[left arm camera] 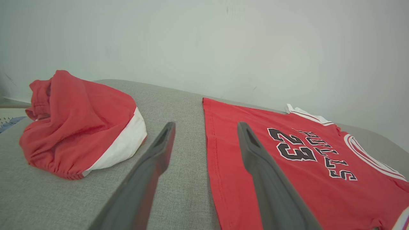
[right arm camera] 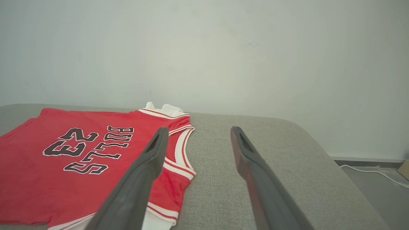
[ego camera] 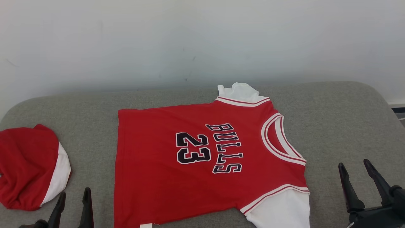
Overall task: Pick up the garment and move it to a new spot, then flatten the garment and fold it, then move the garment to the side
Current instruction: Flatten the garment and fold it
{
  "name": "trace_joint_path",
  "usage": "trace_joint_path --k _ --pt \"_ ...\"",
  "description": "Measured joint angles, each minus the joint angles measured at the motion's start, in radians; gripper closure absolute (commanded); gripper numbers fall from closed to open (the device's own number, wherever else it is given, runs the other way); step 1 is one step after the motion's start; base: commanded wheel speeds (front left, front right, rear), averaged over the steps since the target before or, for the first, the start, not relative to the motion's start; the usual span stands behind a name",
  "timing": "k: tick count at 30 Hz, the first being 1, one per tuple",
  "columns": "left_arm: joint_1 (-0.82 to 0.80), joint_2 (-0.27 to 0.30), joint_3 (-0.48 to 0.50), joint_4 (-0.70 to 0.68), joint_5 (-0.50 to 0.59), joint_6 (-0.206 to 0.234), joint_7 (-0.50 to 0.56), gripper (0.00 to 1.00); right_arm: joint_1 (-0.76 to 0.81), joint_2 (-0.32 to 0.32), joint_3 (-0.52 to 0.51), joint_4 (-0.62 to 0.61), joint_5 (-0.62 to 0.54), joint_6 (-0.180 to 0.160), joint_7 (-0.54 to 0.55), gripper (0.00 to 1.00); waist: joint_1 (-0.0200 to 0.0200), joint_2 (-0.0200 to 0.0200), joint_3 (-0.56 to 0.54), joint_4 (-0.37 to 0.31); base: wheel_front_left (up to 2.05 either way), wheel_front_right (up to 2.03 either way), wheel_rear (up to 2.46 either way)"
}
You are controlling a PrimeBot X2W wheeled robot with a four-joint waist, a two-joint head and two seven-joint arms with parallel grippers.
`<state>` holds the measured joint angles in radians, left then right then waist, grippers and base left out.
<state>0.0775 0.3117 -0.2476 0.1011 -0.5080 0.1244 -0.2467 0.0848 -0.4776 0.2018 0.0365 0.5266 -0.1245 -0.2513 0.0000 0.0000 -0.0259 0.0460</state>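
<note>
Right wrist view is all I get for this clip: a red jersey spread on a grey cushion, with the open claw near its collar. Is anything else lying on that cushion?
Observer: Yes. A bunched red-and-white garment lies to the left of the jersey, apart from it.
Operator: Where is the other claw?
Observer: The left claw is open at the lower left of the head view, in front of the gap between the two garments, holding nothing.
Operator: Is the far end folded over?
Observer: No, the hem lies straight and flat on the cushion.
</note>
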Motion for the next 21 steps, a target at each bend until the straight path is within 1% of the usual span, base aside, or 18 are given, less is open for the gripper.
trace_joint_path --k 9,16,21 --pt "0.002 -0.003 0.008 -0.026 0.033 0.000 0.036 0.00 0.007 0.012 -0.016 0.009 -0.039 0.000 0.003 0.00 0.0000 0.0000 0.005 0.007 0.00 0.00 0.00" --pt "0.018 -0.006 0.007 -0.050 0.056 0.000 0.068 0.00 0.019 0.035 -0.029 0.006 -0.062 0.000 0.006 0.00 0.0000 0.0000 0.005 0.010 0.00 0.00 0.00" --pt "0.019 0.003 -0.035 -0.060 0.071 0.000 0.119 0.00 0.023 0.061 -0.029 0.003 -0.072 0.000 0.015 0.00 0.0000 0.0001 0.003 0.010 0.00 0.00 0.00"
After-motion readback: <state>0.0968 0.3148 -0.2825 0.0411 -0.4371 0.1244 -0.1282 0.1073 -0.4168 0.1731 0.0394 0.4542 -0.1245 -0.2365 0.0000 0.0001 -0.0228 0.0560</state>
